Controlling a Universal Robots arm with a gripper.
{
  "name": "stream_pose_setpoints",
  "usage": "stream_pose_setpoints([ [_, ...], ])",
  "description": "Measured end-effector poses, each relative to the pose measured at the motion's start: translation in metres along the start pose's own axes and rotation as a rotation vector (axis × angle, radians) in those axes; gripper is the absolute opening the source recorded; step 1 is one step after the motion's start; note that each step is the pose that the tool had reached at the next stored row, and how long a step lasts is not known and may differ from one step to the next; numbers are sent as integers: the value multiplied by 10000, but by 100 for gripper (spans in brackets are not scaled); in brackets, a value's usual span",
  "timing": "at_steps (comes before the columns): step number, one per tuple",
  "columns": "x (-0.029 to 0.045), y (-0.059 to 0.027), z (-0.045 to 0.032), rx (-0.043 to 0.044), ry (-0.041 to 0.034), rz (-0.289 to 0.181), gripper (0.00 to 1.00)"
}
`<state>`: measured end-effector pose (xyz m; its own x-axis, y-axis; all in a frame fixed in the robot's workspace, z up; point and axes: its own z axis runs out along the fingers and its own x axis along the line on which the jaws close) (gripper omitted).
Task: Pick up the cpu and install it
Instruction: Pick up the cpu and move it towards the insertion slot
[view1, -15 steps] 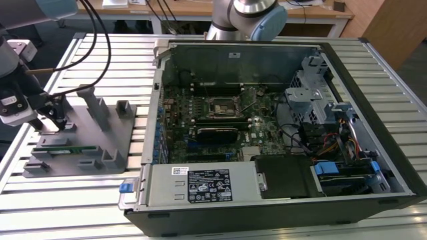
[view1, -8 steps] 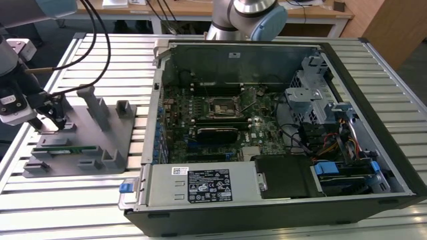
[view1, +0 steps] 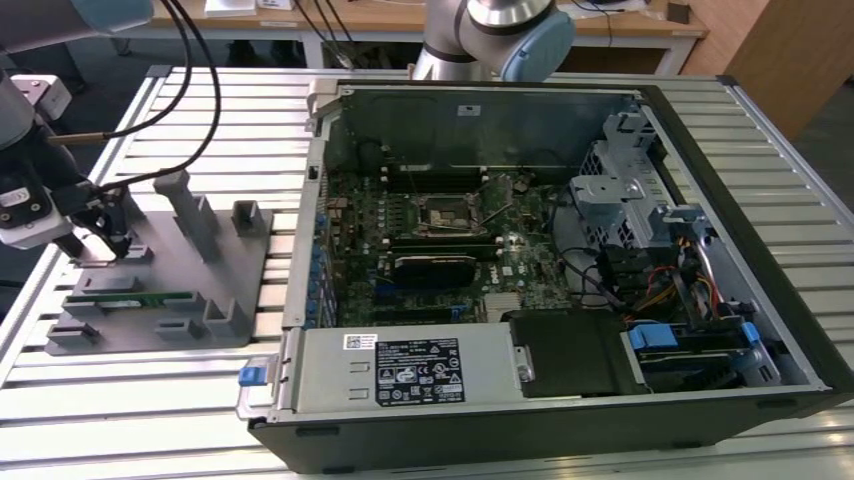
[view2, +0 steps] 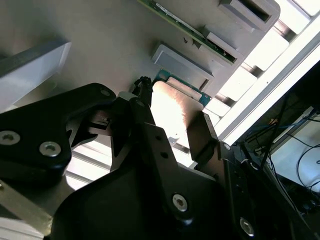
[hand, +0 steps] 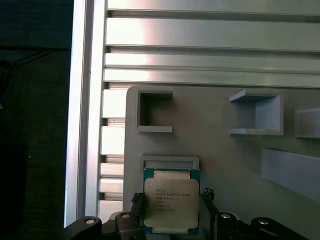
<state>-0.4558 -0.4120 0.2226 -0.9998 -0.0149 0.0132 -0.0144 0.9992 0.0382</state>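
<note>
Twice verify centring: hold gripper (hand: 171, 196), jaws released, astride cpu (hand: 171, 209) in tray (hand: 225, 162); descend level, clamp opposite edges evenly, avoid tilting or scraping.

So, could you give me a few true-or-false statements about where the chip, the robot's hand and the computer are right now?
1. The cpu lies on the grey tray. True.
2. The computer case is closed up. False: its side is open and the motherboard shows.
3. The hand is down at the tray, right by the cpu. True.
4. The cpu sits in the motherboard's socket. False: it is on the tray, outside the case.
5. The tray holds nothing but the cpu. False: a green memory stick sits on it too.
</note>
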Motion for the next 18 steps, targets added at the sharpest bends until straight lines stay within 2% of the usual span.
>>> stream_pose_setpoints([
  [18,1,2,-41,0,1,0,53],
])
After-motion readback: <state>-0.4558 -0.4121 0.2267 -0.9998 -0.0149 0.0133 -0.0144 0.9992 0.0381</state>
